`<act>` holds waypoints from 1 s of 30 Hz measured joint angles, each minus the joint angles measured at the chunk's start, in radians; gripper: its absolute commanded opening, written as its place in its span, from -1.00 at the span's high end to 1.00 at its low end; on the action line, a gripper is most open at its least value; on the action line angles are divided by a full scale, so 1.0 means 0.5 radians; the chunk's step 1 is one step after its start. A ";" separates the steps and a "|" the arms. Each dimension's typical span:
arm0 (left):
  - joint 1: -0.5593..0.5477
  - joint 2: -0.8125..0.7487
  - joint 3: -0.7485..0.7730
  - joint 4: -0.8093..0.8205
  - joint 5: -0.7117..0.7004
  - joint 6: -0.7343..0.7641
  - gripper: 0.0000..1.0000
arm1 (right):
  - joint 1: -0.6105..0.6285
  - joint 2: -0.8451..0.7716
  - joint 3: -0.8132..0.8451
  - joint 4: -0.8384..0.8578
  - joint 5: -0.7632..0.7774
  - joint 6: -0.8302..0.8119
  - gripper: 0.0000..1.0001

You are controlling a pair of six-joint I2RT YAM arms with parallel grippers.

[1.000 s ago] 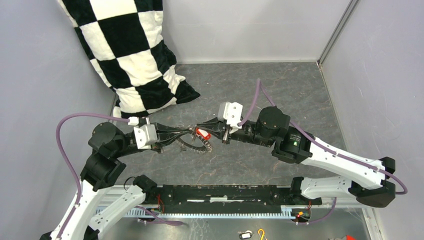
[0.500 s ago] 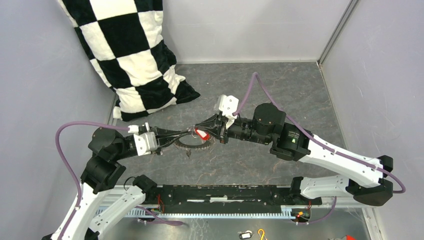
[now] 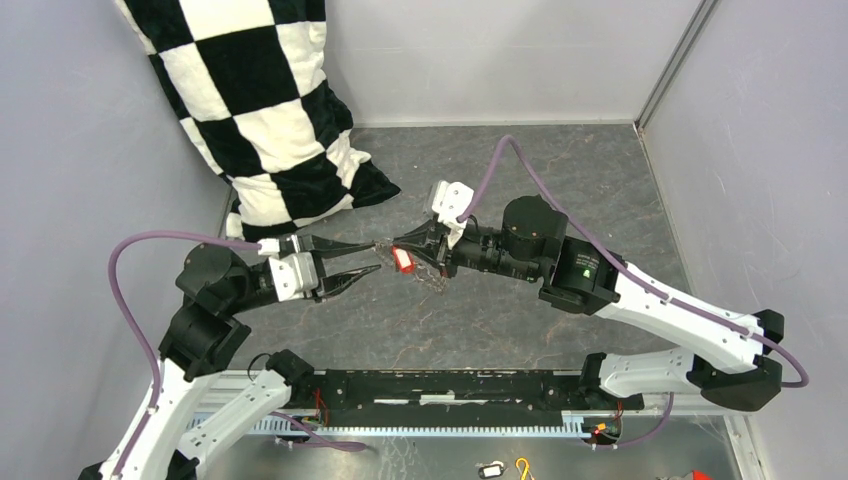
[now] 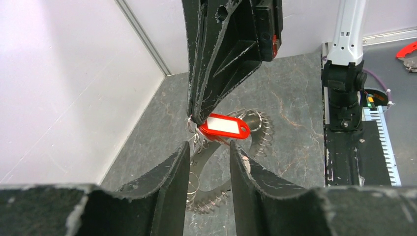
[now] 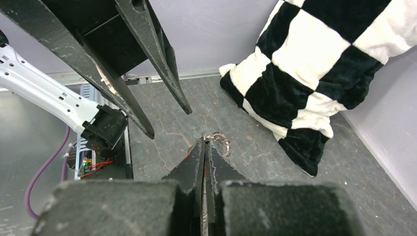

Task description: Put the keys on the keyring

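Observation:
My right gripper (image 3: 398, 251) is shut on the red-headed key (image 3: 404, 261), held above the floor. In the left wrist view its fingertips (image 4: 193, 115) pinch small wire rings, with the key's red head (image 4: 223, 127) beside them. The toothed keyring (image 3: 432, 277) hangs below it and also shows in the left wrist view (image 4: 260, 135). My left gripper (image 3: 380, 256) is open and empty, its jaws either side of the ring's near arc (image 4: 209, 152). A wire ring (image 5: 220, 141) sticks out past the right fingertips. The black-headed key lies below the arm bases.
A black-and-white checkered pillow (image 3: 260, 110) leans in the back left corner, and also shows in the right wrist view (image 5: 319, 64). Grey walls close in on three sides. A yellow hook (image 3: 522, 467) and the black-headed key (image 3: 490, 469) lie below the arm bases.
My left gripper has opened. The keyring, held up between my grippers half a second ago, now hangs from my right gripper, which moved up and left.

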 measured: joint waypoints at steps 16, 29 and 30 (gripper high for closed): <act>0.000 0.207 0.095 -0.152 -0.074 -0.050 0.27 | 0.000 0.039 0.081 -0.076 -0.027 -0.051 0.99; 0.000 0.145 0.150 -0.302 0.008 0.122 0.46 | 0.000 0.051 0.092 -0.089 -0.094 -0.058 0.99; 0.000 0.146 0.153 -0.311 0.002 0.130 0.48 | 0.000 0.051 0.092 -0.089 -0.100 -0.058 0.99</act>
